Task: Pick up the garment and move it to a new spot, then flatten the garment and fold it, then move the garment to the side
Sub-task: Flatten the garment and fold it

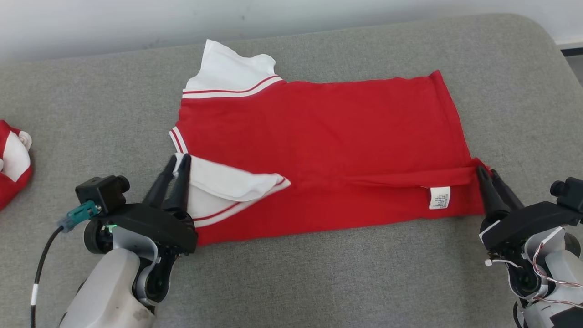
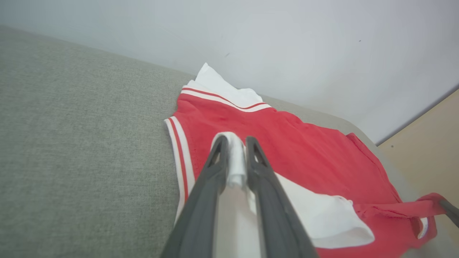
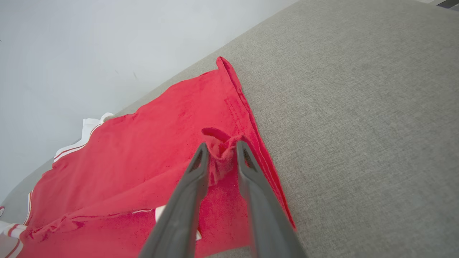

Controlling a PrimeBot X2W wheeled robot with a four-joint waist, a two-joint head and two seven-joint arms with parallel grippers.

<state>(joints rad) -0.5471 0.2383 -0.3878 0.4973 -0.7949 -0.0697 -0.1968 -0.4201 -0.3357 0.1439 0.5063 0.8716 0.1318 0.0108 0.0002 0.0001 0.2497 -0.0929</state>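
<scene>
Here the red garment (image 1: 319, 150) lies spread on the grey cushion (image 1: 319, 282), near its middle and closer to the far edge than the near one. Its long axis runs left to right across the cushion: the white sleeves and striped trim point toward the left edge, the straight hem toward the right edge. One white sleeve (image 1: 227, 73) sticks out toward the far edge; the other sleeve (image 1: 227, 184) is turned inward over the red body on the near side. A raised red fold runs along the near long side between the two grippers, and a small white label (image 1: 439, 197) shows just below it near the hem. The left gripper (image 1: 175, 166) has its fingers pressed together on the tip of the near sleeve, a strip of white cloth caught between them, as the left wrist view makes plain. The right gripper (image 1: 487, 175) pinches the near hem corner; the right wrist view shows a bunch of red cloth filling the narrow gap between its fingers. The head view also takes in a second red-and-white cloth (image 1: 11, 159) at the cushion's left edge, well apart from the garment. The left wrist view adds the pale wall (image 2: 287, 43) behind the far edge and a tan floor (image 2: 430, 143) beyond the right end.
</scene>
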